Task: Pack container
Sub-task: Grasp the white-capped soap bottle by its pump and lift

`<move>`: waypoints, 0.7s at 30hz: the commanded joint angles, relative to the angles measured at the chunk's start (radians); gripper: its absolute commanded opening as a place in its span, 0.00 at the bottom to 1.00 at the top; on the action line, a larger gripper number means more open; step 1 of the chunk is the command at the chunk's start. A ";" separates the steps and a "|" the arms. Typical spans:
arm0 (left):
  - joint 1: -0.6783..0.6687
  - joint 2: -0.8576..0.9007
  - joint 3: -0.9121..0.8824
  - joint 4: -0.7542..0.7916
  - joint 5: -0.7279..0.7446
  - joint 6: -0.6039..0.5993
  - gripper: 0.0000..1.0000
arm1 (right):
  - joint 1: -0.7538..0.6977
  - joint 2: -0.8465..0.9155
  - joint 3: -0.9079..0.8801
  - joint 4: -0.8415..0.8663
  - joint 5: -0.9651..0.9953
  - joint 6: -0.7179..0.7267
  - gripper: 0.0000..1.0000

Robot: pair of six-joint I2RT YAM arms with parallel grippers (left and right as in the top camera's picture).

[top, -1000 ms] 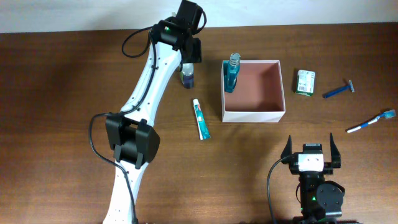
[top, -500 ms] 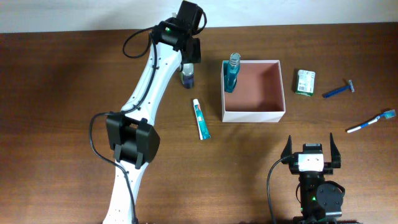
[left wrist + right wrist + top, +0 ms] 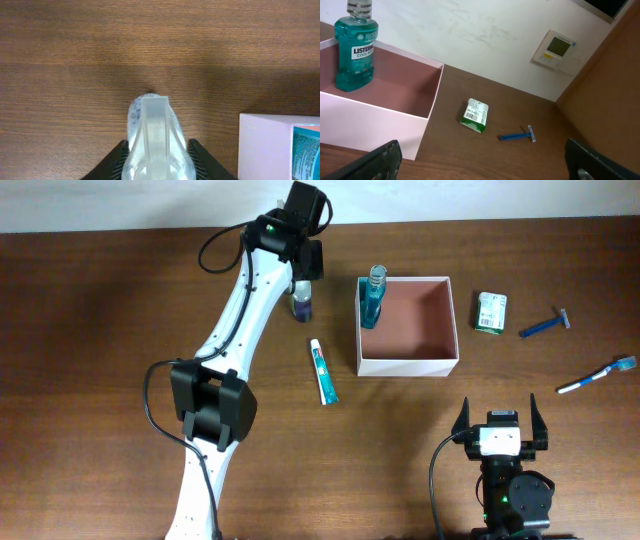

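White thin walls, reddish-brown floor: container (image 3: 420, 320), sitting square on the wooden table (image 3: 100, 330) just right of centre. Holds one thing only, a teal mouthwash bottle (image 3: 373, 300), upright in the far-left corner against the wall. Leaves the rest of the floor bare for more, so probably early in the packing.

Just left of the box, apart from it: toothpaste tube (image 3: 323, 371) lying flat. Beyond that, towards the far edge, a small clear bottle (image 3: 301, 306) (image 3: 302, 292) standing upright, with the left gripper down over it. From the left wrist view, dark fingers (image 3: 119, 161) set narrow against both flanks of the bottle, seemingly in contact, base on the wood. Reads as a grasp from above, suited to lifting straight up and over the thin wall without tipping.

Right of the box: green-and-white packet (image 3: 490, 312), then blue razor (image 3: 545, 326), then toothbrush (image 3: 597, 375), all flat and well apart, nearer the other arm. Right gripper (image 3: 499, 423) at the near edge, jaws spread wide, holding nothing, likely parked out of the left arm's way.
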 commanded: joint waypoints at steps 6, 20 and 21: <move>0.006 -0.002 -0.005 0.021 0.006 0.021 0.16 | 0.010 -0.007 -0.005 -0.008 0.016 0.000 0.99; -0.003 -0.127 0.333 -0.001 0.008 0.095 0.13 | 0.010 -0.007 -0.005 -0.008 0.016 0.000 0.99; -0.008 -0.145 0.358 -0.001 0.011 0.095 0.13 | 0.010 -0.007 -0.005 -0.008 0.017 0.000 0.99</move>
